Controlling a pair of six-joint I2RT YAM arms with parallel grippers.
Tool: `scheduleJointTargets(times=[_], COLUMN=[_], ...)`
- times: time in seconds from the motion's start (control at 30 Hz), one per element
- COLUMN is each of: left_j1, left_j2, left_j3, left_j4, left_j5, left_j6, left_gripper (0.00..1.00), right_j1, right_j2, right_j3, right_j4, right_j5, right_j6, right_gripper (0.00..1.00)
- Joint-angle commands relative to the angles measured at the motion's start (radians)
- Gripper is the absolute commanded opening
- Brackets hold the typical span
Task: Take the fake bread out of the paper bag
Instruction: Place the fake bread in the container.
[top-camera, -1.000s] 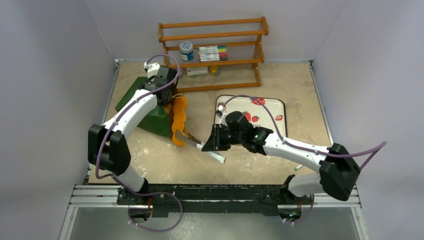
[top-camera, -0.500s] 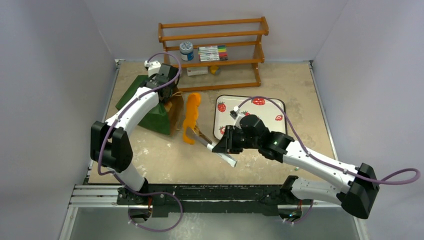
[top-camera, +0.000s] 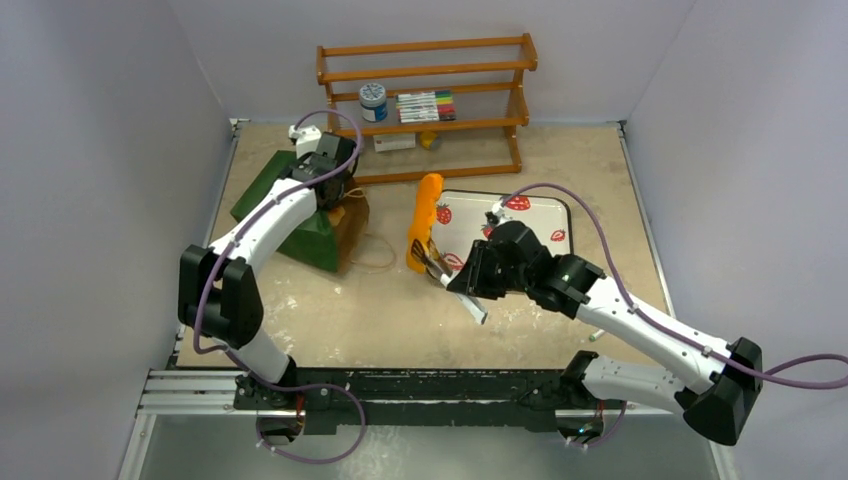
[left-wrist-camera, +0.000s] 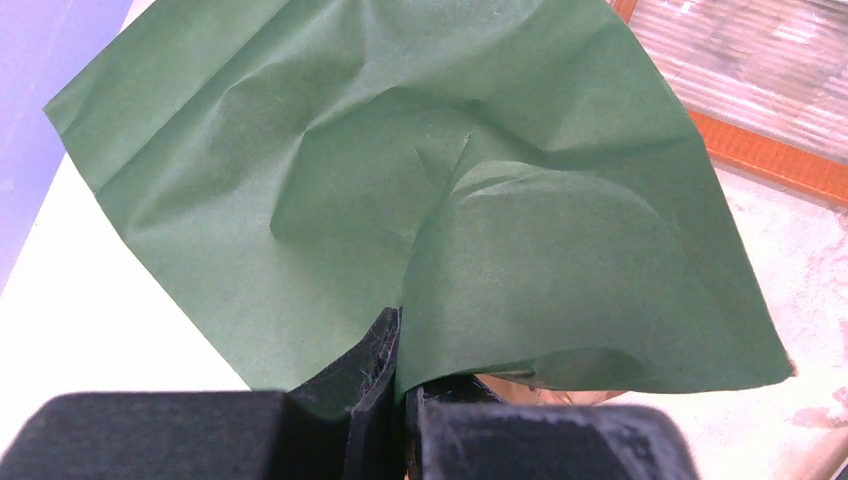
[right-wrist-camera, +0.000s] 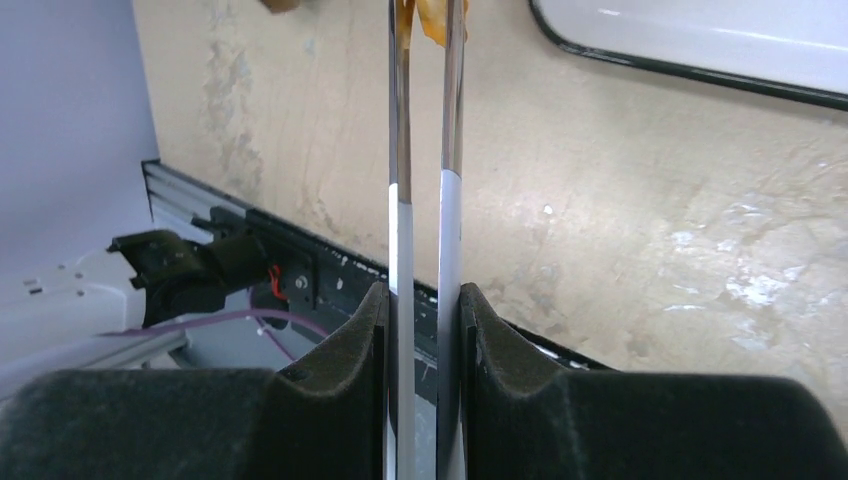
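Observation:
The paper bag (top-camera: 310, 240) is dark green with a brown inside and lies on its side at the left, mouth facing right. My left gripper (top-camera: 332, 188) is shut on the bag's upper edge; the left wrist view shows the green paper (left-wrist-camera: 400, 180) pinched between its fingers (left-wrist-camera: 385, 370). My right gripper (top-camera: 472, 280) is shut on white-handled metal tongs (top-camera: 458, 290). The tongs' tips grip the long flat orange bread piece (top-camera: 425, 215), held outside the bag at the tray's left edge. In the right wrist view the tongs (right-wrist-camera: 425, 200) run upward to a bit of orange bread (right-wrist-camera: 432, 18). The other breads are hidden.
A white strawberry tray (top-camera: 530, 215) lies right of centre; it also shows in the right wrist view (right-wrist-camera: 700, 40). A wooden shelf (top-camera: 430, 100) with a jar and markers stands at the back. The bag's tan string handle (top-camera: 375, 262) trails onto the table.
My right arm has swung right with the tongs, drawing the orange bread piece from the bag's mouth over to the tray's left edge. The left gripper has kept its hold on the bag.

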Motion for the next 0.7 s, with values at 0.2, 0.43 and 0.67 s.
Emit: scheduleJointTargets(times=[0.2, 0.43, 0.67], left_j1=[0.003, 0.004, 0.005], left_j2=[-0.116, -0.139, -0.147], left_j3=[-0.045, -0.055, -0.061], left_j4=[0.047, 0.049, 0.052], left_j5=[0.021, 0.042, 0.076], left_j6=[0.015, 0.023, 0.024], left_gripper=[0.00, 0.00, 0.00], right_j1=[-0.094, -0.137, -0.175], right_j2=[0.015, 0.024, 0.037], right_j3=[0.104, 0.131, 0.157], right_j4=[-0.106, -0.167, -0.226], right_j5=[0.045, 0.036, -0.041], right_j6=[-0.052, -0.067, -0.073], right_gripper=[0.00, 0.00, 0.00])
